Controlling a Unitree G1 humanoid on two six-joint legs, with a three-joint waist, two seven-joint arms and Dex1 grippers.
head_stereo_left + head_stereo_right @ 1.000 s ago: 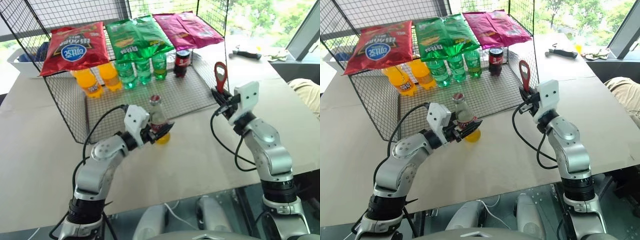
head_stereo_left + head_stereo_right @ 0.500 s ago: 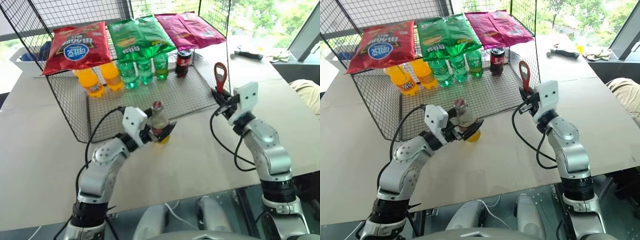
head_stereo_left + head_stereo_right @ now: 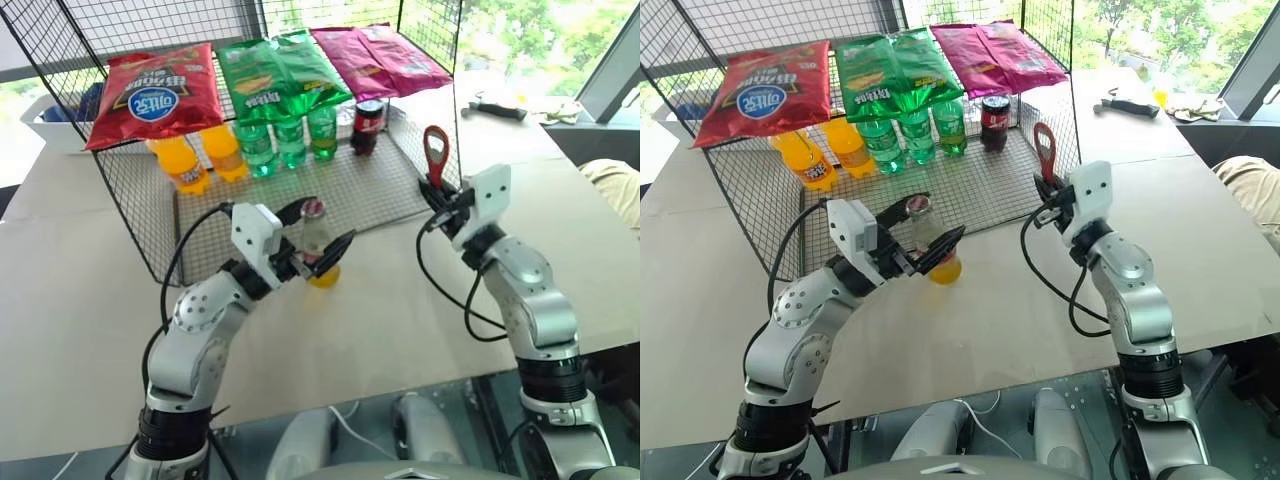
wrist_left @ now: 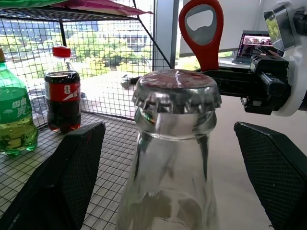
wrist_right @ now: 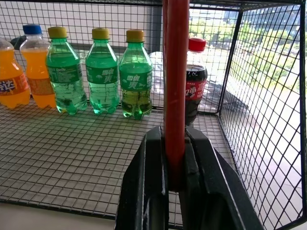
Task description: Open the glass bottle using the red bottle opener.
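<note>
Your left gripper [image 3: 318, 232] jaws stand apart around the glass bottle [image 3: 315, 240]; right gripper [image 3: 437, 190] clamps the red bottle opener [image 3: 434, 152] upright, ready for prying.

red bottle opener [image 5: 175, 91] head cut off above, glass bottle [image 4: 170, 163] base cropped

Clear glass bottle [image 3: 315, 245] upright on table – capped, yellow liquid low, red bottle opener [image 3: 436, 155] upright, ring-head up
</note>
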